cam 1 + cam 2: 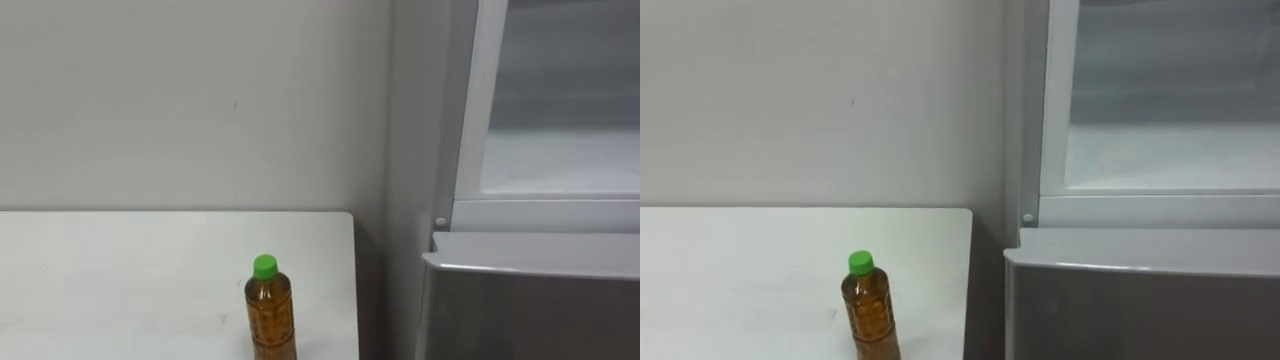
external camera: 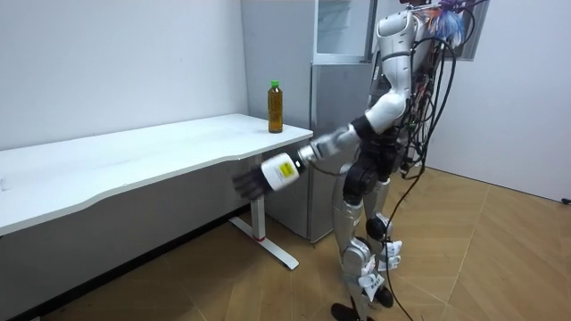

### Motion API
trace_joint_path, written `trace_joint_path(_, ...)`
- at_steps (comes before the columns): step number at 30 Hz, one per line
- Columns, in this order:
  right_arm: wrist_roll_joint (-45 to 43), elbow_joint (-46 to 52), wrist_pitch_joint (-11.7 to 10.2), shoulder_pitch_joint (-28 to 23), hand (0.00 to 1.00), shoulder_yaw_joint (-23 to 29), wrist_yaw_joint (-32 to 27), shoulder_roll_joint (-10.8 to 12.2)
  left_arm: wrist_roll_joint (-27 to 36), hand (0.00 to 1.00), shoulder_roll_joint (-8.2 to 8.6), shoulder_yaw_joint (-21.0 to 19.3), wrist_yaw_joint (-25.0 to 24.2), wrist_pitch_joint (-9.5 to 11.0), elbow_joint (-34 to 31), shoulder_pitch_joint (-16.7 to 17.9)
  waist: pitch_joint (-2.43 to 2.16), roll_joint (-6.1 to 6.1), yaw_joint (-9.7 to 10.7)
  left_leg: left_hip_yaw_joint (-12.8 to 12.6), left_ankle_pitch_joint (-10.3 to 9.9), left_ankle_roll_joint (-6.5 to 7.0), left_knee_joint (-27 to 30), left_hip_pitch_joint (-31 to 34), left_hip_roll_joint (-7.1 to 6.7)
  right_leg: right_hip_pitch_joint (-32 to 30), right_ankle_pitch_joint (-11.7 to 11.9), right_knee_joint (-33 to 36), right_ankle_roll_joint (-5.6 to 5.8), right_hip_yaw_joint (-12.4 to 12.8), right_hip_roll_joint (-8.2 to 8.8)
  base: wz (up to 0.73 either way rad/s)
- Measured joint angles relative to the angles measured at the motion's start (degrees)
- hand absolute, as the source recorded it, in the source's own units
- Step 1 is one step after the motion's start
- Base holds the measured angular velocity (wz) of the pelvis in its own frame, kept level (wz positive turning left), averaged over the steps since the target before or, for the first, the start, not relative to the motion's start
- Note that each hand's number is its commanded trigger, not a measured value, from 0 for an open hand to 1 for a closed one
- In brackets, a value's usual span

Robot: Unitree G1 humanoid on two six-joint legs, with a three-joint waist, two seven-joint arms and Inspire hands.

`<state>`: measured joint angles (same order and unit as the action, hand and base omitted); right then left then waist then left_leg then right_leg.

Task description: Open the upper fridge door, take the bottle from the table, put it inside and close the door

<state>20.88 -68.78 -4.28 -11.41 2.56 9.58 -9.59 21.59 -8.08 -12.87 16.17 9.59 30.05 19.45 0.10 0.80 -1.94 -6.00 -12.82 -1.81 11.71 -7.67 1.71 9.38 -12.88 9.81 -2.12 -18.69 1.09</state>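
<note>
Bottle, green cap, amber drink, standing upright on the white table near its right end, fridge just beside that end | room view: robot's standing by the fridge, left hand stuck out low in front of the table edge, well apart from the bottle, too blurry to tell if it's open or closed

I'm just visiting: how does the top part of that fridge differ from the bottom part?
The upper fridge compartment stands open, its white-framed opening showing the pale inside, while the lower fridge door is plain grey metal and opaque. The upper opening sits further back, and the lower fridge door's top ledge shows in front of it. Both belong to one tall cabinet standing right beside the white table.
</note>
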Motion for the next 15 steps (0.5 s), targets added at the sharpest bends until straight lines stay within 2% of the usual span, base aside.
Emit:
trace_joint_path(4,0.2,-0.1,0.0,-0.5,0.00,0.3,-0.1,0.1,-1.2,0.00,0.66,2.0,-0.1,0.0,7.5,0.8,-0.15,-0.26,-0.1,-0.1,-0.1,0.17,0.0,-0.2,0.06,-0.1,0.0,-0.1,0.00,0.0,-0.03,0.00)
trace_joint_path(6,0.1,-0.2,0.1,-0.5,0.00,0.9,0.0,0.1,-3.0,0.00,0.62,2.5,-0.4,0.0,13.6,0.6,0.07,-0.51,0.2,-0.2,-0.2,0.26,0.1,-0.2,0.08,0.2,0.0,-0.1,0.00,0.1,-0.02,0.00)
trace_joint_path(9,-0.2,-0.5,0.1,-0.7,0.00,1.1,0.4,0.1,-5.6,0.00,0.59,4.2,-1.2,-0.4,19.4,0.6,0.14,-0.38,0.2,-0.8,-0.2,0.36,0.0,-0.6,0.09,0.4,-0.1,-0.2,0.06,0.7,-0.05,-0.02)
trace_joint_path(11,-0.8,-0.4,0.1,-0.5,0.00,1.1,0.4,0.1,-7.9,0.00,0.62,4.3,-1.8,-0.8,22.9,0.4,0.14,-0.40,0.3,-2.0,-0.3,0.40,0.0,-0.6,0.29,0.2,-0.1,-0.1,0.06,1.2,-0.13,-0.10)
trace_joint_path(15,-0.9,-0.4,0.1,-0.5,0.00,1.1,0.2,0.1,-12.2,0.00,0.61,4.3,-2.3,-1.3,27.7,-0.1,0.12,-0.40,0.3,-2.6,-0.3,0.48,0.0,0.0,0.47,-0.5,0.0,-0.1,0.03,1.4,-0.19,-0.02)
